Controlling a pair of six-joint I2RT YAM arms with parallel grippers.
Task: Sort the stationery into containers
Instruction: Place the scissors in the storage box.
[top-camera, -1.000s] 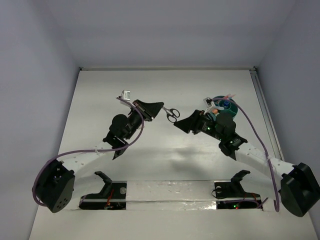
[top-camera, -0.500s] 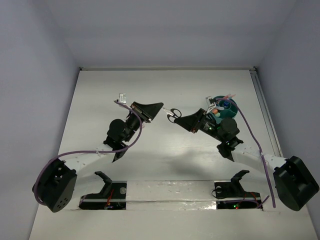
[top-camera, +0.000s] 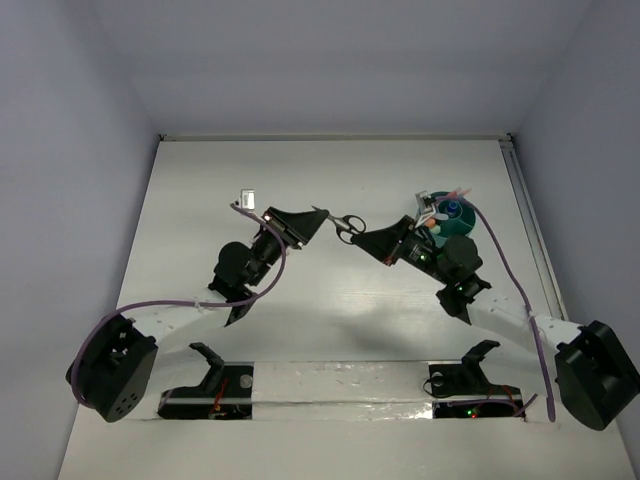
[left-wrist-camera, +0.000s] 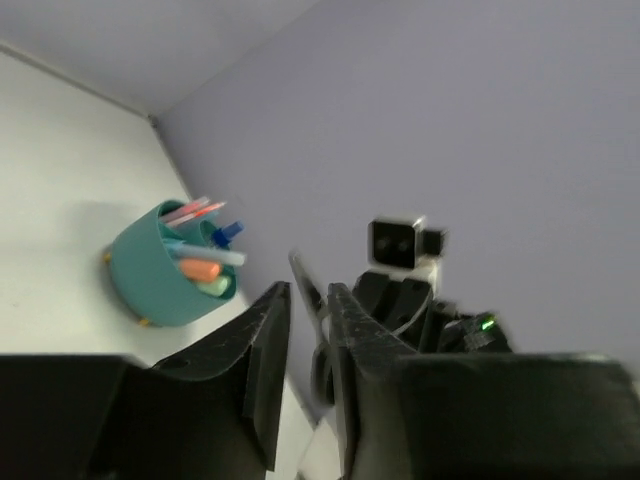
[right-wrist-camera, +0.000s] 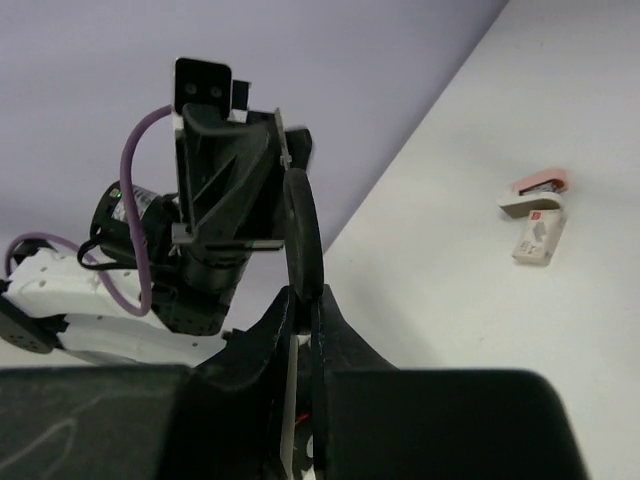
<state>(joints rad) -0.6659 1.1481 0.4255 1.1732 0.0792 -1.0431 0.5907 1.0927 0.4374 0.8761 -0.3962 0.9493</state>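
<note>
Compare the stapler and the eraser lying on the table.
The stapler is pink over white; the white eraser is white with a small red mark. The stapler tapers like a wedge; the white eraser is a block. Both lie close together on the table.

The scissors (left-wrist-camera: 308, 290) blur in the left wrist view, and the right arm (top-camera: 450, 262) hides part of the cup (top-camera: 459, 214).
</note>
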